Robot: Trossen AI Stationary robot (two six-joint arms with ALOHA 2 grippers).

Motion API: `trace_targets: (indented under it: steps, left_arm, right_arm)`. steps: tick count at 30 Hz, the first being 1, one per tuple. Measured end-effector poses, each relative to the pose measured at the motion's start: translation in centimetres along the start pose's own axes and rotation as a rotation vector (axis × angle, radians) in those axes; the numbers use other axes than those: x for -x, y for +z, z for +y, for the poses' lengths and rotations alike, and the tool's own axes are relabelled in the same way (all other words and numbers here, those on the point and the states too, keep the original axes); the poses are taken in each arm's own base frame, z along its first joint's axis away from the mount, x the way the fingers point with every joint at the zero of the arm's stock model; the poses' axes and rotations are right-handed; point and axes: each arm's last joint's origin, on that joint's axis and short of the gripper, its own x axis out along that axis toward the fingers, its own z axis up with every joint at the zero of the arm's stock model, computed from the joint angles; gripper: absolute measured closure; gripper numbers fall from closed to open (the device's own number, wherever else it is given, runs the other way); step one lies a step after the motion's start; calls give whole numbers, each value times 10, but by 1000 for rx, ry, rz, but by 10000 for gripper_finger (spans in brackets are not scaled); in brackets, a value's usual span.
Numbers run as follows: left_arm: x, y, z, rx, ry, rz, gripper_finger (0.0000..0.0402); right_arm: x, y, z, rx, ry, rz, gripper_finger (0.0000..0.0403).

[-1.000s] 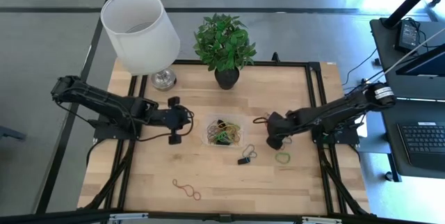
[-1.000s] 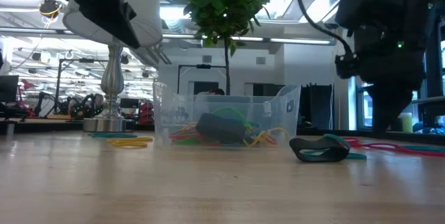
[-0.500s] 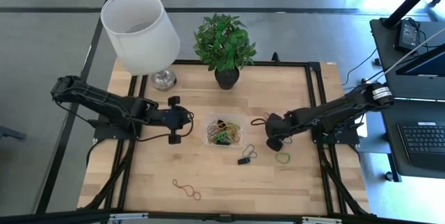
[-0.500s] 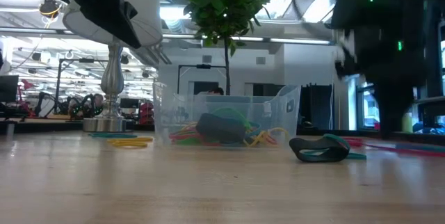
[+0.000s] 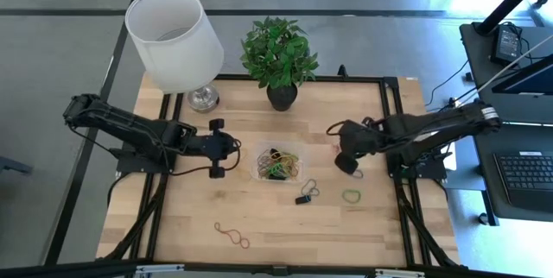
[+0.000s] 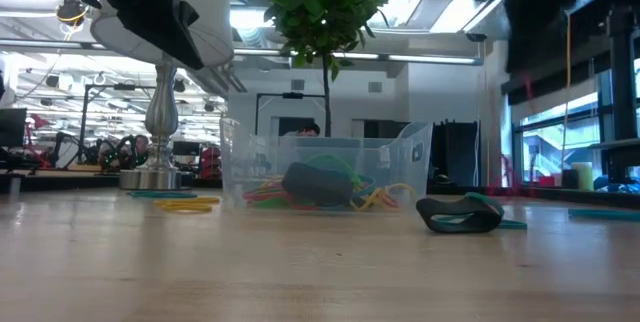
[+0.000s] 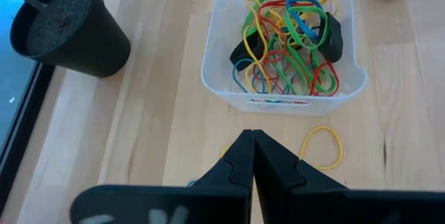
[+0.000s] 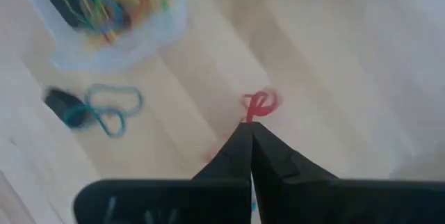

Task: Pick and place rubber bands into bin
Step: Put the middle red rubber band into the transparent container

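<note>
- Your right gripper [image 8: 251, 128], right of centre in the high view, is pinched together on a red rubber band [image 8: 260, 103] dangling from its tips.
- The thin grip may slip in transit.
- The bin [image 5: 278, 163] sits mid-frame; approach over bare wood, minding its rim.
- The left gripper [image 7: 252, 139], fingers together, waits just left of the bin.

Pale wooden table [image 5: 259, 226], clear glossy plastic bin [image 7: 215, 78], matt black pot [image 7: 66, 33], shiny metal lamp base [image 6: 150, 177]
</note>
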Motion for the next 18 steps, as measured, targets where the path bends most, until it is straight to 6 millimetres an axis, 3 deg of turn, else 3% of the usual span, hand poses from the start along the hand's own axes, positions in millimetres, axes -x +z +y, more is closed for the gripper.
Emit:
trace_targets:
  steps: [6,9,14,18]
  left_arm:
    - [0,0,1,4,6,1,398]
    - [0,0,1,4,6,1,398]
    - [0,0,1,4,6,1,398]
    - [0,0,1,5,5,1,398]
  right_arm:
    - [45,17,0,23,-41,-141,402]
    - [59,21,-3,21,-79,-192,403]
    - [64,21,-6,26,-114,-198,403]
    - [48,13,-8,9,-162,-147,403]
